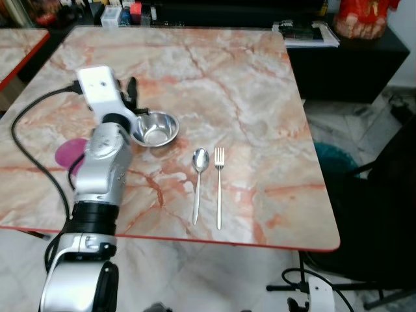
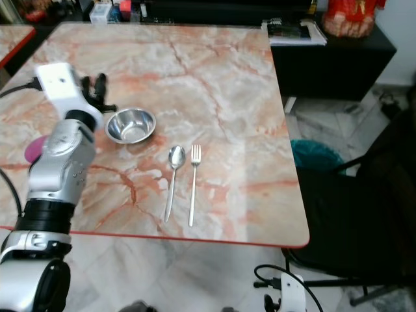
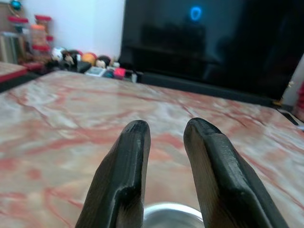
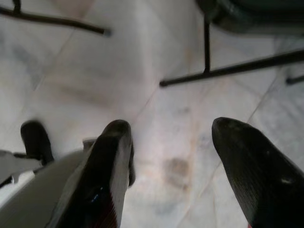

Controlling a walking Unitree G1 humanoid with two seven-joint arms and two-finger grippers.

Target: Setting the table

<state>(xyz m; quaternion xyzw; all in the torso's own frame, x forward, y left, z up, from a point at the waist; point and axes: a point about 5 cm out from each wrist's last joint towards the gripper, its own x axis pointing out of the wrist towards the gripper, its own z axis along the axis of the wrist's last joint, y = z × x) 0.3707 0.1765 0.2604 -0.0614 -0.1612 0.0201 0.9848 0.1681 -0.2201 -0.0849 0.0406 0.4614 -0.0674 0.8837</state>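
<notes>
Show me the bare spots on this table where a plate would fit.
Widest free patch: the table right of the fork out to its right edge, and the far half beyond the bowl. Crowded: the left side, where the left tool, the bowl and a pink object sit close together, then the spoon.

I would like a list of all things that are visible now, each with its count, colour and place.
Table: one, pink-veined marble with a red edge, in front of the robot.
Bowl: one, steel, on the table's left part.
Spoon: one, silver, right of the bowl, nearer the front edge.
Fork: one, silver, right beside the spoon, parallel, apart.
Pink object: one, partly hidden behind the left arm.
Chair: one, black, right of the table.
Left gripper: black fingers, open, just beyond the bowl.
Right gripper: black, open, above the floor.
</notes>
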